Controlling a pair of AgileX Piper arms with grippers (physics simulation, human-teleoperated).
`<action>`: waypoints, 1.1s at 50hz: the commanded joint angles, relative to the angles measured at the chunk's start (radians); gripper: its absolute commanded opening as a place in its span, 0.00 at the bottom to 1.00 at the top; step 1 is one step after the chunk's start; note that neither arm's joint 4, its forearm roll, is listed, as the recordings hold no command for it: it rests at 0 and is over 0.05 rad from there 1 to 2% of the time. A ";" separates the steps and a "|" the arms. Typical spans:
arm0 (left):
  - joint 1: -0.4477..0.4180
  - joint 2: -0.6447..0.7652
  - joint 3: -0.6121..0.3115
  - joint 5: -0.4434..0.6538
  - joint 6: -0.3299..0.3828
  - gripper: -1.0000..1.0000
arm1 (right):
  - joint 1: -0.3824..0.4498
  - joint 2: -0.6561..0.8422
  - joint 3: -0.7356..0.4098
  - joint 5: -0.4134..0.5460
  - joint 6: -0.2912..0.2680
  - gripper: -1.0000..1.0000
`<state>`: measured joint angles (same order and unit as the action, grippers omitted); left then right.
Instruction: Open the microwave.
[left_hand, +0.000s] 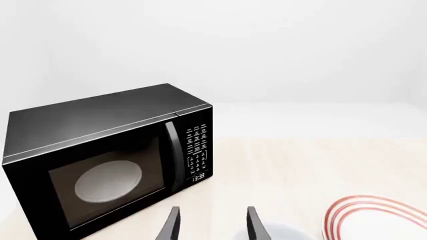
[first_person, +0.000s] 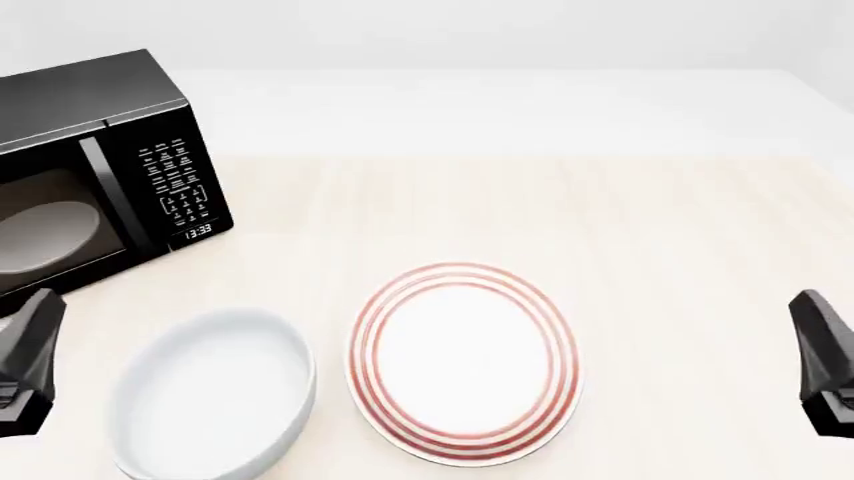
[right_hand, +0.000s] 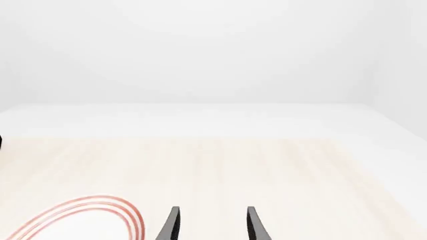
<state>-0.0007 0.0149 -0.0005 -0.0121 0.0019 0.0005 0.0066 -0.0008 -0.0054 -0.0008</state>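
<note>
The black microwave stands at the table's far left, door shut, its white turntable showing through the dark glass. A vertical bar handle runs beside the white-lettered keypad, with a small clock display below. My left gripper is open, hanging short of the microwave's front, off to the keypad side. It sits at the front view's left edge as the left gripper. My right gripper is open too, far right over bare table, and empty.
A white bowl sits near the front left, just in front of the microwave. Beside it lies a white plate with red rings, near the table's middle. The light wooden tabletop stretches to the right.
</note>
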 joint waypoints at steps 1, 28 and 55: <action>-0.004 0.059 0.000 -0.051 0.007 1.00 | 0.001 0.034 0.000 -0.032 -0.002 1.00; 0.020 0.608 -0.092 -0.478 -0.001 1.00 | 0.001 0.101 0.001 -0.099 -0.002 1.00; 0.110 0.918 -0.157 -0.709 -0.054 1.00 | 0.001 0.077 0.000 -0.075 -0.002 1.00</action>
<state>0.0821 0.8182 -0.1412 -0.6301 -0.0287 0.0012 0.0883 -0.0006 -0.0854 -0.0028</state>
